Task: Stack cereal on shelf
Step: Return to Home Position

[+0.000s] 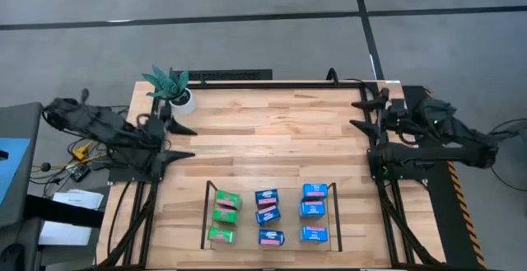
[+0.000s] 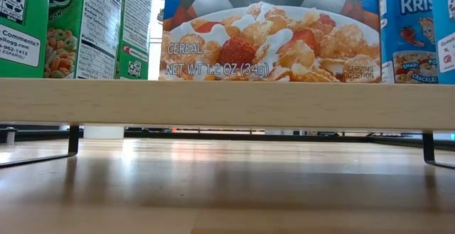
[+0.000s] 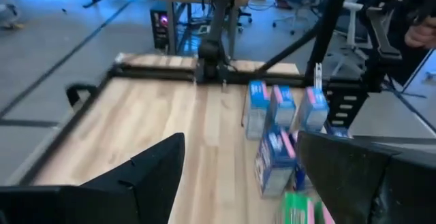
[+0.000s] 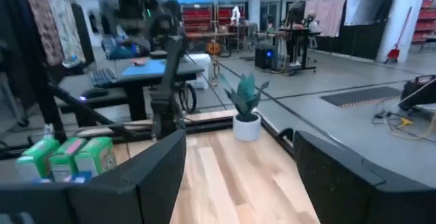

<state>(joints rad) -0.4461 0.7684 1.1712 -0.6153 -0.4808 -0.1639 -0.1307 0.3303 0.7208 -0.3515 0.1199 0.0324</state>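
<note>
The cereal boxes stand on the shelf at the table's near edge: green boxes on its left, blue boxes in the middle and on the right. The low view shows them close up on the shelf's wood base. My left gripper is open and empty at the table's left edge. My right gripper is open and empty at the right edge. The left wrist view shows blue boxes. The right wrist view shows green boxes.
A potted teal-leaved plant stands at the far left corner, close to my left gripper. Bare wood table lies between the two grippers and the shelf. Black frame rails run along the table's far edge.
</note>
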